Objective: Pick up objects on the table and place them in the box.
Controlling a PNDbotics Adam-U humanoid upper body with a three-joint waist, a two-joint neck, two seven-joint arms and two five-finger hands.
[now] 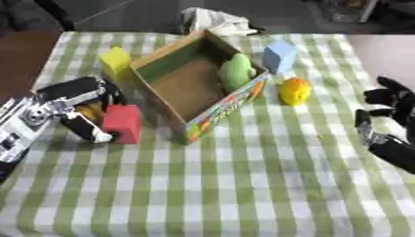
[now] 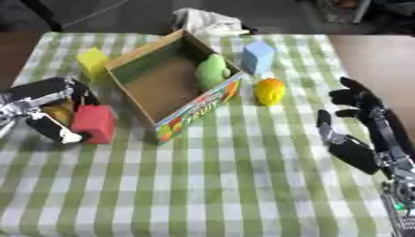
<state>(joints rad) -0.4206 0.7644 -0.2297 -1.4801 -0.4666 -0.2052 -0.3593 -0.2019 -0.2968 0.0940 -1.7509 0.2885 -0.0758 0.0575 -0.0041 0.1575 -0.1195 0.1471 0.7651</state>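
At right of frame, the right hand (image 2: 356, 139) rests open. At left, the left hand (image 1: 81, 111) curls around a red block (image 1: 123, 123). Beyond, centre, the box (image 1: 182, 115) holds a green object (image 1: 236, 70).

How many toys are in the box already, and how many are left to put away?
One is in: a light green rounded toy lies inside the open cardboard box. The left hand is at the red block, its fingers around it. Left on the checked tablecloth: the yellow block, light blue block, yellow-orange rounded toy and golden-brown rounded toy. The right hand rests open.
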